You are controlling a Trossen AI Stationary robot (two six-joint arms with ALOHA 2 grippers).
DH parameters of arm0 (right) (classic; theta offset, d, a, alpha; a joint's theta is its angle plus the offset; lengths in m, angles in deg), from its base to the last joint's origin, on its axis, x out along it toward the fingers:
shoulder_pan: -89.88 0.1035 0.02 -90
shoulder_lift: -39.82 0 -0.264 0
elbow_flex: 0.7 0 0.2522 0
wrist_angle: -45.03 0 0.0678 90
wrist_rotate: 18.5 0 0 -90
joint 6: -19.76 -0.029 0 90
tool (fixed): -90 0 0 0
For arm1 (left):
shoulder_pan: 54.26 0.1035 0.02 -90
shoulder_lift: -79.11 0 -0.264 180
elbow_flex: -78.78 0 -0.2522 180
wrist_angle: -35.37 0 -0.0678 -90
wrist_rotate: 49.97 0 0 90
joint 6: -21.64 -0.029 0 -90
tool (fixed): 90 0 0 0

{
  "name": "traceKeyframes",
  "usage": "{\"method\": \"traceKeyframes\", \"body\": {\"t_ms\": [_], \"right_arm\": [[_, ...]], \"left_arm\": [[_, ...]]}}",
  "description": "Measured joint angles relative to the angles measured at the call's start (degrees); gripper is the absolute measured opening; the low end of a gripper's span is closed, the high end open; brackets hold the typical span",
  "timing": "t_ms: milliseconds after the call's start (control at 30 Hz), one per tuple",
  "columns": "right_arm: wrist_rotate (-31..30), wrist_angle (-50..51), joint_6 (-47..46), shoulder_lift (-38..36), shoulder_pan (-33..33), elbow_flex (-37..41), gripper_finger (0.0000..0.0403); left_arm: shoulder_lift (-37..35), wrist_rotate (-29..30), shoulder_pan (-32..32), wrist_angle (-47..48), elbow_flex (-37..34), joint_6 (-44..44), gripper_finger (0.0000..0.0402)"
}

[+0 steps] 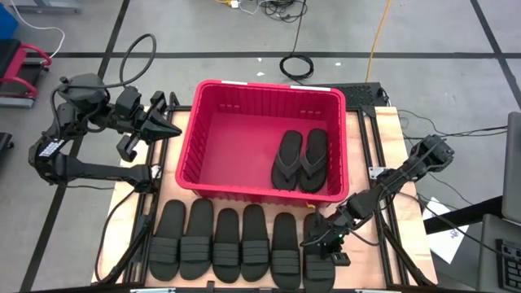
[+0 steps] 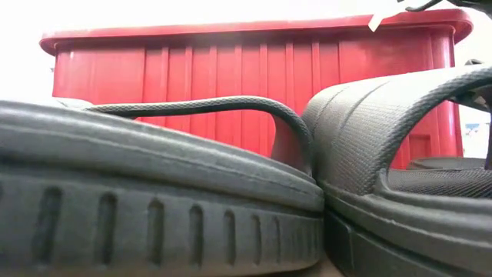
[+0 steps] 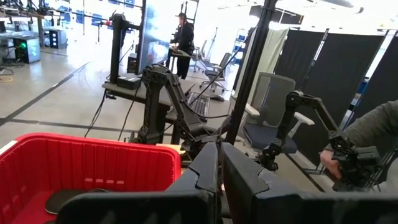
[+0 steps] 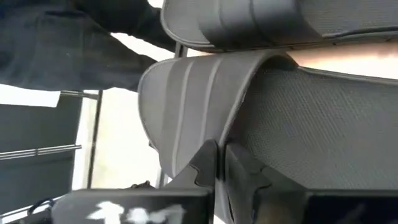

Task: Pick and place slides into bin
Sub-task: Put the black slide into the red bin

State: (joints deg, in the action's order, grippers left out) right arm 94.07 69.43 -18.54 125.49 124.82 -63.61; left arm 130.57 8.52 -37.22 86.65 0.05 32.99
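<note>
At table's front right, right gripper [image 1: 321, 241] low over last slide [image 1: 319, 252] of six-slide row [image 1: 236, 242], fingers [image 4: 208, 163] shut, empty, near its ribbed strap [image 4: 186, 112]. Two flip-flops [image 1: 299, 159] lie in red bin [image 1: 195, 138], right half. Left gripper [image 1: 163, 129] pinched together, empty, beside bin's left rim.

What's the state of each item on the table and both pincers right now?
bin: upright, open top, holding two thong flip-flops lying flat, side by side.
ribbed-strap slides: row of six on the table in front of the bin, not yet binned.
right pincer: shut, empty, just over the strap of the rightmost slide.
left pincer: shut, empty, beside the bin's left wall.
</note>
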Motion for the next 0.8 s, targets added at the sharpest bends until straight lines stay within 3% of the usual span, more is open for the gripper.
{"method": "traceKeyframes", "body": {"t_ms": [200, 400, 800], "right_arm": [[3.48, -5.20, -2.74, -0.24, 0.06, -0.76, 0.0005], [2.49, -5.18, -3.40, -2.23, 0.74, -6.80, 0.0003], [-2.07, 3.08, -4.74, -3.35, 3.94, -21.63, 0.0001]], "left_arm": [[0.00, -0.02, 0.00, 0.00, 0.00, -0.02, 0.0019], [0.00, -0.08, 0.00, 0.03, 0.00, -0.02, 0.0019], [0.00, -0.17, 0.02, 0.22, 0.00, -0.67, 0.0019]]}}
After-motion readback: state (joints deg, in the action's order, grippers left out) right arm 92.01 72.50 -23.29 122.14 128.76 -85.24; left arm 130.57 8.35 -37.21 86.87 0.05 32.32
